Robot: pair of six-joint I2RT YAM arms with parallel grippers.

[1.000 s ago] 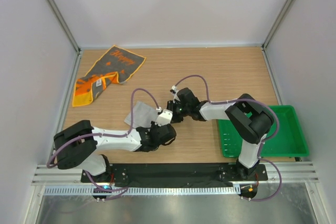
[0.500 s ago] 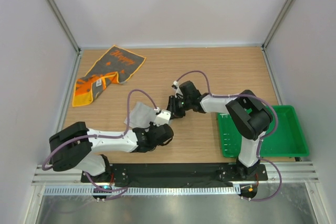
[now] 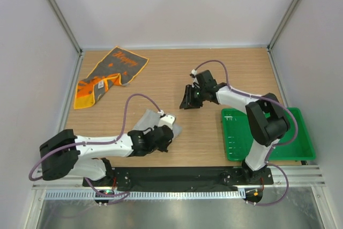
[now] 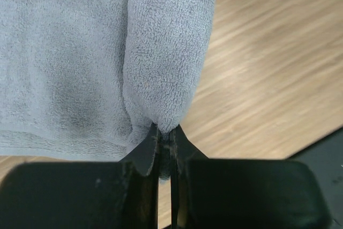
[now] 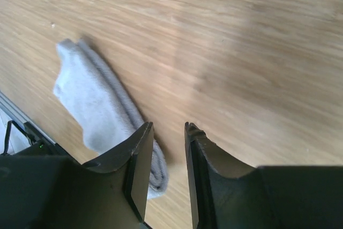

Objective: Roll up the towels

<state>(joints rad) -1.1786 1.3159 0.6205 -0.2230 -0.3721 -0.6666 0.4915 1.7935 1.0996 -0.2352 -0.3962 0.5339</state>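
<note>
The light grey towel (image 3: 146,120) lies on the wooden table near the front, its right part folded over into a thick roll (image 4: 167,52). My left gripper (image 3: 165,132) is shut on the near end of that roll (image 4: 165,132). My right gripper (image 3: 186,102) hovers further back and to the right, apart from the towel. In the right wrist view it (image 5: 169,132) is open with bare wood and the end of the light grey towel showing between its fingers, and the rest of the towel (image 5: 91,105) lies off to the left. The dark grey and orange towel (image 3: 110,73) lies crumpled at the back left.
A green plastic tray (image 3: 293,132) sits at the right front beside the right arm's base. White walls with metal posts close the table on three sides. A black rail (image 3: 177,178) runs along the near edge.
My right gripper has let go of the light grey towel, opened and drawn back to the right. My left gripper still holds the towel's rolled end, and has moved slightly higher.
</note>
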